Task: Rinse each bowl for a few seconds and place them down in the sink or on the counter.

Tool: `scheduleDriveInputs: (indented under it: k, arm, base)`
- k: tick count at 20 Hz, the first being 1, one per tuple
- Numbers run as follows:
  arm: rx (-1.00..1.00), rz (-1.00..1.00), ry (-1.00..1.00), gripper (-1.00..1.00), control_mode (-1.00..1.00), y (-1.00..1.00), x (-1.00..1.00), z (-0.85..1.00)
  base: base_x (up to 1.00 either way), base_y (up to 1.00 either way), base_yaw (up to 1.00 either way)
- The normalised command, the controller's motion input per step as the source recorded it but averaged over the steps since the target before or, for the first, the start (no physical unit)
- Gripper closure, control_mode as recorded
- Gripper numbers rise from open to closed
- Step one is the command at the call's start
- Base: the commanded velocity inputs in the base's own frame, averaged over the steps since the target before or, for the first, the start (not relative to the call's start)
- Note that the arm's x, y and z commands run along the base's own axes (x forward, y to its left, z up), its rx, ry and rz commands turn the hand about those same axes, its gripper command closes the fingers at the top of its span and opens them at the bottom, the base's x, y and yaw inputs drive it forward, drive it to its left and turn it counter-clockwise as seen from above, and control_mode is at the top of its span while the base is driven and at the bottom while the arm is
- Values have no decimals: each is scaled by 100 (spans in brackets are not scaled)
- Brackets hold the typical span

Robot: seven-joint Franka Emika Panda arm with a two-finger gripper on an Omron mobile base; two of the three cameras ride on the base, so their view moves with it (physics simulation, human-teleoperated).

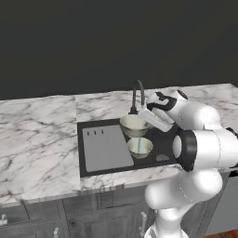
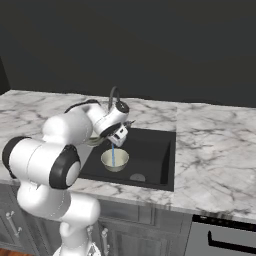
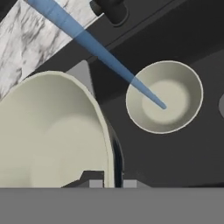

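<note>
The gripper [image 3: 109,183] is clenched on the rim of the held bowl [image 1: 134,124], raised over the sink [image 1: 160,142] beside the water stream [image 3: 100,54], which falls into the second bowl [image 1: 140,147] on the basin floor, so I think the held bowl should move sideways under the faucet [image 1: 137,95].

The arm [image 1: 200,153] is glossy white, built of fat rounded segments; black rings band its joints; the hand [image 2: 116,125] is white with dark trim; two small dark fingertips [image 3: 94,183] end it.
</note>
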Motion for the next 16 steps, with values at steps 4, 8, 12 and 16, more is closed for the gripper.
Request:
scheduleDriveInputs:
  k: [4, 8, 12, 16]
  arm:
    - [0, 9, -1, 100, -100, -25, 21, -1]
    - [0, 8, -1, 100, -100, -28, 18, -4]
    - [0, 10, -2, 100, -100, -23, 21, -8]
    - [0, 10, -1, 100, -100, -21, 25, -11]
  base:
    - [0, 0, 0]
    - [0, 0, 0]
    - [0, 0, 0]
    - [0, 0, 0]
